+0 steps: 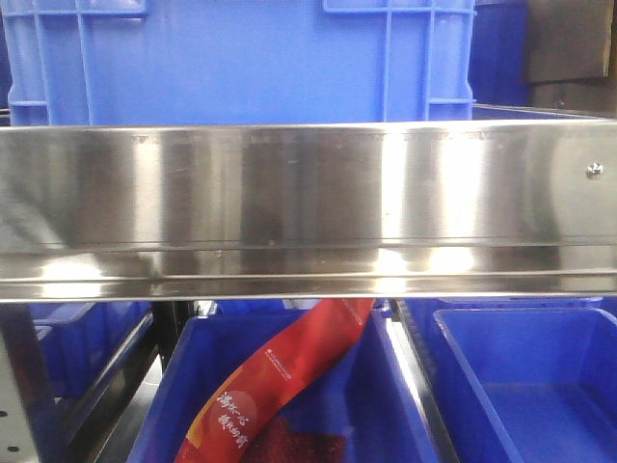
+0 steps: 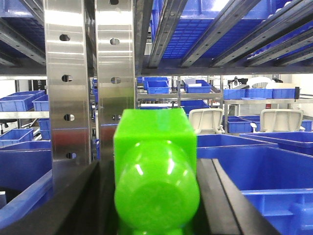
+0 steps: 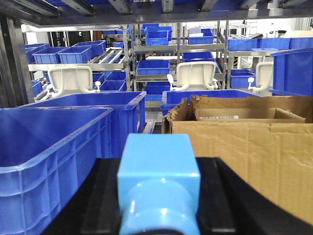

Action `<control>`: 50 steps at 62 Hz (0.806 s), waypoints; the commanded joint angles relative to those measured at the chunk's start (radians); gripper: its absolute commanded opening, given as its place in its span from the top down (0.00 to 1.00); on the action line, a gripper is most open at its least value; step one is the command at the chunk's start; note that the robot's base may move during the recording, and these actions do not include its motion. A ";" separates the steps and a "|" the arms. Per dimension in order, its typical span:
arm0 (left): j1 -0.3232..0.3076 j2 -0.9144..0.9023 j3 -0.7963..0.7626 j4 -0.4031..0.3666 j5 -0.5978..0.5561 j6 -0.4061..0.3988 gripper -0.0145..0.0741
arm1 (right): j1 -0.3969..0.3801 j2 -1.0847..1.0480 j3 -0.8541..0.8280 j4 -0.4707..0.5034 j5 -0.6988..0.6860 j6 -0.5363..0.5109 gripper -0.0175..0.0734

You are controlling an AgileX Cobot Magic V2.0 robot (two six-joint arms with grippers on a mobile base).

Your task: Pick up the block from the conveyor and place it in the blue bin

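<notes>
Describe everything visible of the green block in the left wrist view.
The green block is bright, glossy plastic by its look: a boxy body with a rounded, dome-like bulge facing the camera that catches highlights. It looks clean and undamaged. It sits upright and centred in the left gripper, with the black fingers pressed against its two sides. Blue bins on racks lie behind it. Its bottom runs out of frame, and its far face is hidden.
</notes>
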 commanded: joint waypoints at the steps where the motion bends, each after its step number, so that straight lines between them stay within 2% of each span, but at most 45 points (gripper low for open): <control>1: -0.002 0.030 -0.005 0.000 -0.020 -0.005 0.96 | -0.004 0.018 -0.002 -0.006 -0.034 -0.001 0.99; 10: -0.006 0.168 -0.093 0.000 0.026 -0.005 0.96 | 0.038 0.105 -0.050 -0.006 -0.055 -0.001 0.99; 18: -0.008 0.334 -0.214 -0.006 0.058 -0.005 0.96 | 0.116 0.230 -0.124 -0.006 -0.102 -0.001 0.99; 23: -0.034 0.433 -0.288 -0.007 0.092 -0.005 0.96 | 0.174 0.317 -0.169 -0.006 -0.141 -0.001 0.99; 31: -0.149 0.568 -0.407 -0.007 0.147 -0.001 0.96 | 0.247 0.452 -0.256 -0.006 -0.191 -0.001 0.99; 35: -0.250 0.633 -0.454 -0.007 0.134 -0.001 0.96 | 0.283 0.532 -0.308 -0.006 -0.212 -0.001 0.99; 42: -0.385 0.751 -0.513 0.025 0.097 -0.001 0.96 | 0.345 0.642 -0.399 -0.006 -0.224 -0.001 0.99; 46: -0.433 0.828 -0.545 0.037 0.050 -0.001 0.96 | 0.377 0.705 -0.448 -0.006 -0.224 -0.001 0.99; 50: -0.452 0.907 -0.571 0.037 -0.008 -0.001 0.96 | 0.396 0.756 -0.482 -0.006 -0.253 -0.001 0.99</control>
